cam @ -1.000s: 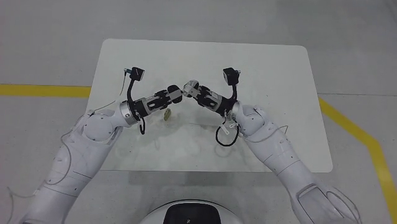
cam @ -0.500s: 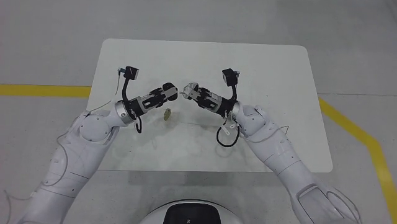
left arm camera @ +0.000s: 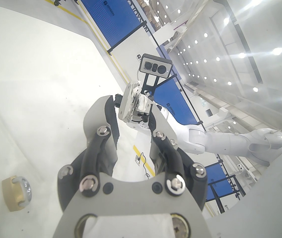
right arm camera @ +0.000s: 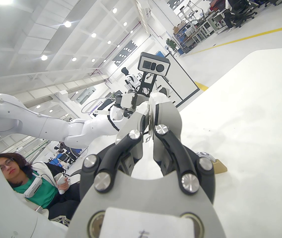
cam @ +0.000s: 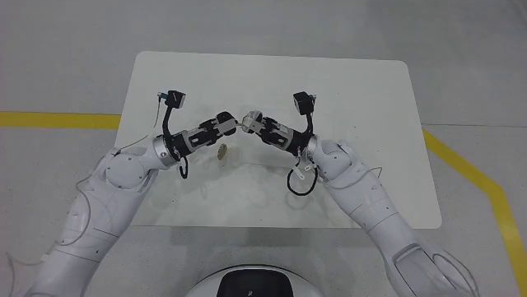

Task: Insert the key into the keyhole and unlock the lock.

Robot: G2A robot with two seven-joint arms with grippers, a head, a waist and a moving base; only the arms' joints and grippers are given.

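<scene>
While lock (cam: 222,154) lies on table (cam: 354,91), right gripper (right arm camera: 153,105) pinches key (right arm camera: 151,118) | left gripper (left arm camera: 131,106) spread wide, maybe to take it.

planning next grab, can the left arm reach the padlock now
Probably yes: the left end effector is open, and the padlock lies uncovered on the table close by, with nothing between them.
</scene>
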